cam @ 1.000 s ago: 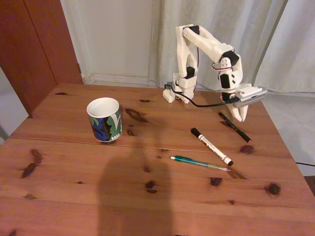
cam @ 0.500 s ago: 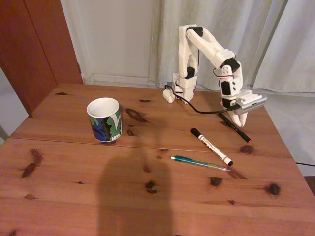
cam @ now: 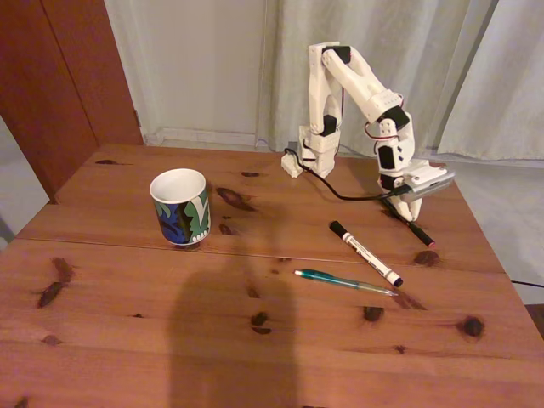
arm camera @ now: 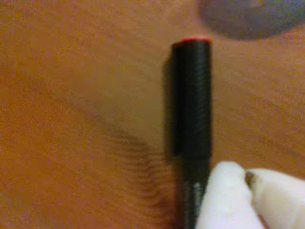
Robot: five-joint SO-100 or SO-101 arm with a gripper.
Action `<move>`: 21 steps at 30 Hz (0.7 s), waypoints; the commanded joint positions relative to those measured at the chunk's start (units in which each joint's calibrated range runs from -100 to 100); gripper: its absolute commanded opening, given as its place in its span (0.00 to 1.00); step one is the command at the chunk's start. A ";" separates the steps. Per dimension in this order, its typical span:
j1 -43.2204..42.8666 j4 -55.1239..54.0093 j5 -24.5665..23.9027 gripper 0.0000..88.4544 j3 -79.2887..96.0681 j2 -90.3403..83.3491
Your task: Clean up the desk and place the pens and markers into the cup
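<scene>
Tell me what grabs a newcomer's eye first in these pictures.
The white arm at the desk's far right, its gripper lowered onto the black pen, which the wrist view shows close up with a red end. To the left in the fixed view stands the leaf-patterned cup; a white marker and teal pen lie between.

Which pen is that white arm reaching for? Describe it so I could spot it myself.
Start at the white robot arm at the back of the wooden desk and follow it down to its gripper on the right side in the fixed view. Under the tips lies a slim black pen with a red end. Its neighbours are a white marker and a green pen.
</scene>
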 commanded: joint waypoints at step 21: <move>-1.79 -1.31 -0.01 0.02 5.05 -5.58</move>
